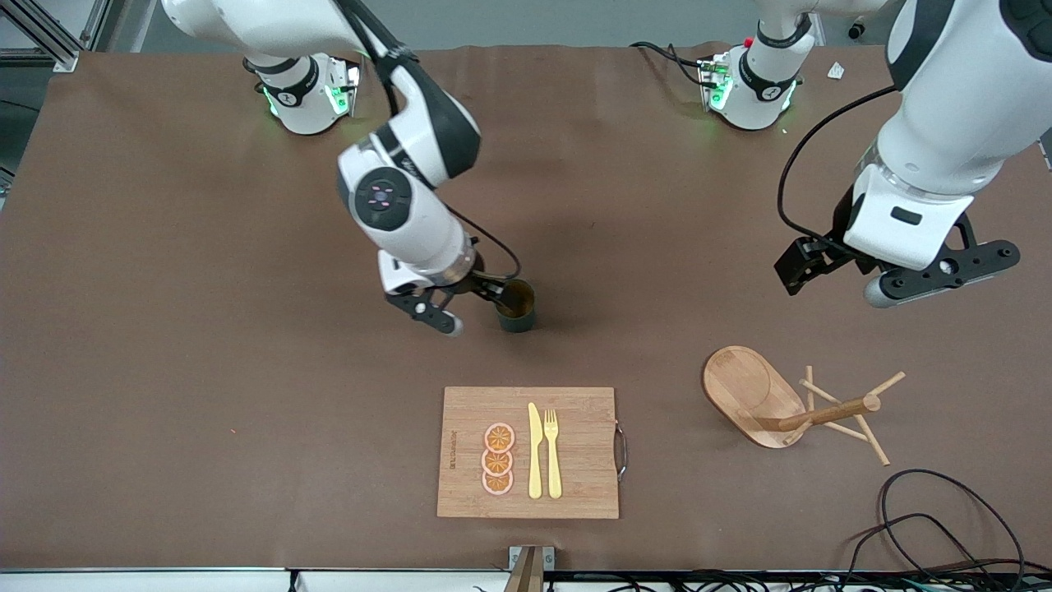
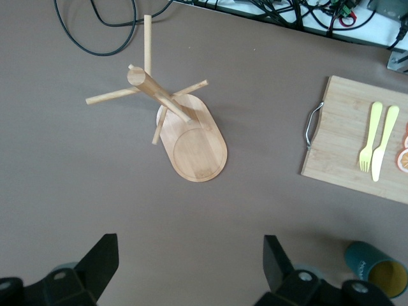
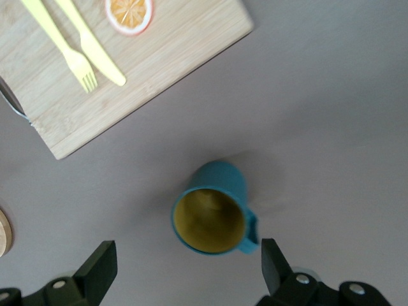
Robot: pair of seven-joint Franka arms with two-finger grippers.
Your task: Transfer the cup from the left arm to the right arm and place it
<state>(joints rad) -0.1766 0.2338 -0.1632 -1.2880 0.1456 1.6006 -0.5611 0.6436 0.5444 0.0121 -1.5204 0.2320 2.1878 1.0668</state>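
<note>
The cup (image 1: 517,307) is dark teal with a mustard-yellow inside and stands upright on the brown table, farther from the front camera than the cutting board. My right gripper (image 1: 470,306) is open right beside the cup, toward the right arm's end, well above the table. In the right wrist view the cup (image 3: 210,213) lies just past my open right gripper (image 3: 186,266), its small handle (image 3: 252,231) near one finger, not gripped. My left gripper (image 1: 834,279) is open and empty, up over bare table near the peg rack; it also shows in the left wrist view (image 2: 191,250).
A wooden cutting board (image 1: 575,485) with orange slices (image 1: 498,459), a yellow knife (image 1: 535,450) and fork (image 1: 552,452) lies near the front edge. A wooden peg rack (image 1: 789,403) lies toward the left arm's end. Black cables (image 1: 945,518) lie at the front corner.
</note>
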